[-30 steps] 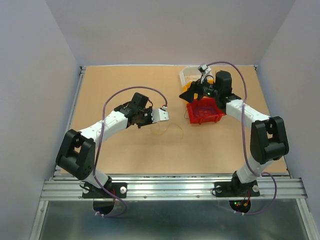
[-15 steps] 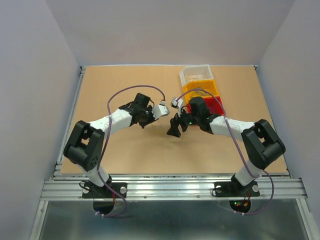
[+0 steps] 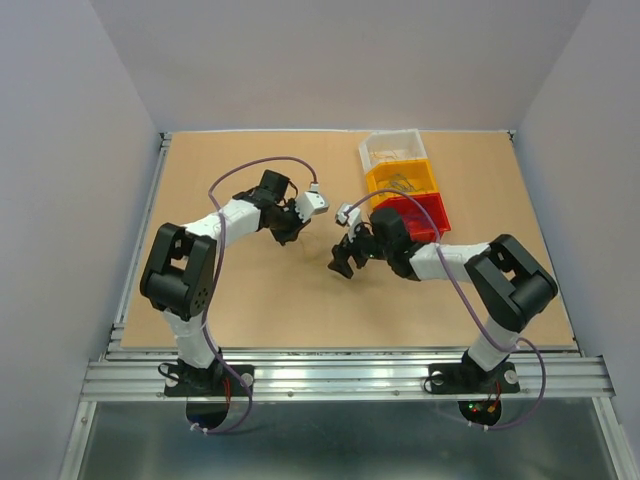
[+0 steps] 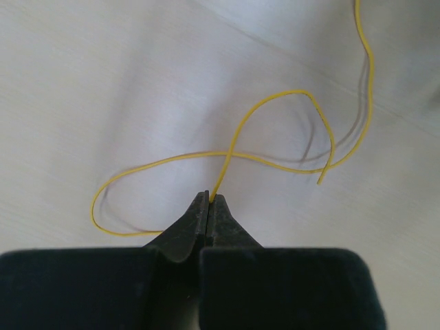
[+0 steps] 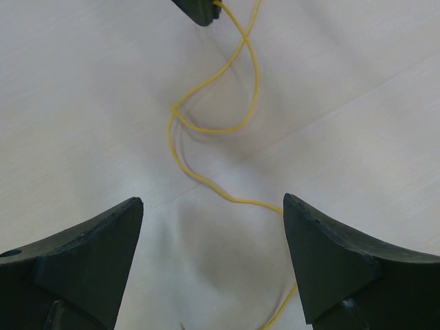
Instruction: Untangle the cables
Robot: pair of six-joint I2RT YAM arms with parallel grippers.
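The left pincer (image 4: 209, 201) is clamped shut on a yellow cable (image 4: 295, 91), which loops over the worktop (image 3: 250, 290) and passes between the wide-open, empty right pincer (image 5: 213, 206).

On the tan surface (image 3: 250, 295), walled in pale grey, both arms bend inward from their bases on the metal rail (image 3: 340, 378) at the near edge. The left hand (image 3: 288, 232) points down at the surface left of centre, and the right hand (image 3: 343, 262) hovers just beside it, nearer the rail, black fingers apart. Three bins run in a row at the far right: a clear bin (image 3: 385, 150) farthest, an orange bin (image 3: 372, 182) in the middle and a red bin (image 3: 432, 210) nearest, its near left corner hidden by the right wrist. A small tangle of thin cables (image 3: 399, 182) lies in the orange bin.
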